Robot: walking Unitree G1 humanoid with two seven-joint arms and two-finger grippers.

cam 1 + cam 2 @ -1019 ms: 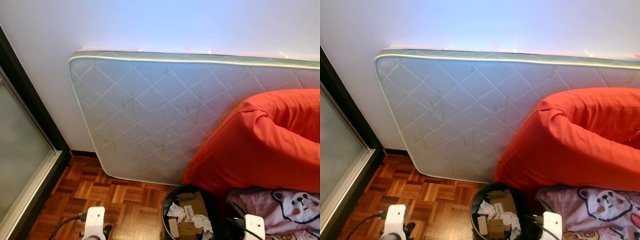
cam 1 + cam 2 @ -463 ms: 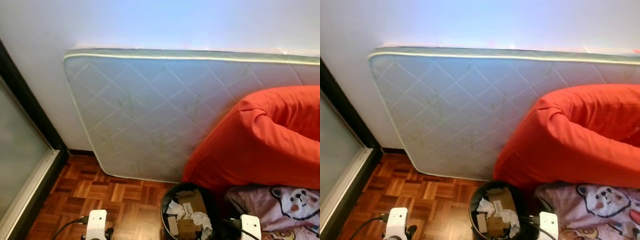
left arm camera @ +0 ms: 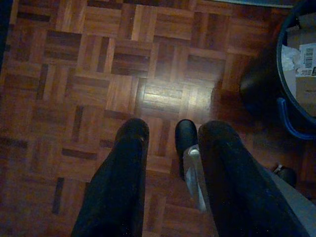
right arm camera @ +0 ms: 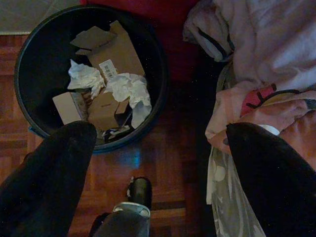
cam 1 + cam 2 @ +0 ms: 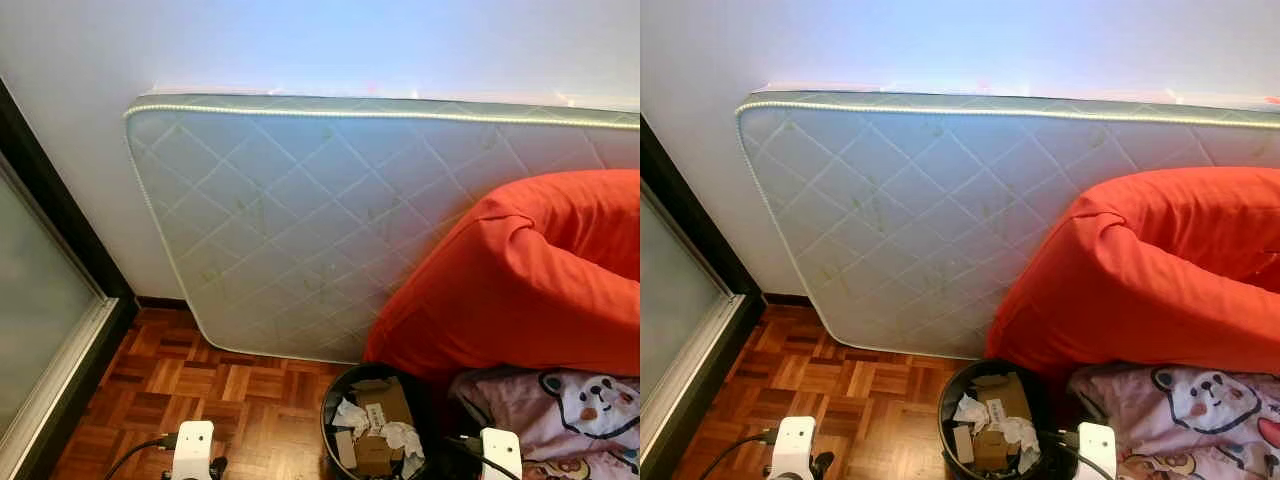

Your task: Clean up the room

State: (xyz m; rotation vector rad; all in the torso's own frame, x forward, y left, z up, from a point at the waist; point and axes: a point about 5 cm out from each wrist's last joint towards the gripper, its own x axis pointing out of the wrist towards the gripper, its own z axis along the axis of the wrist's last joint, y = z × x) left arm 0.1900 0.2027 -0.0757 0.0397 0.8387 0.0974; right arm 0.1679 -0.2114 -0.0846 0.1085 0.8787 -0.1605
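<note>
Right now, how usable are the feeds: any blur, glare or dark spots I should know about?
Eye views: sharp and evenly lit, the wall somewhat washed out above the mattress. Left wrist view: dim, with a bright glare patch on the parquet floor. Right wrist view: dark, yet the cardboard and crumpled paper in the trash bin stay readable; the fingers are blurred black shapes.
</note>
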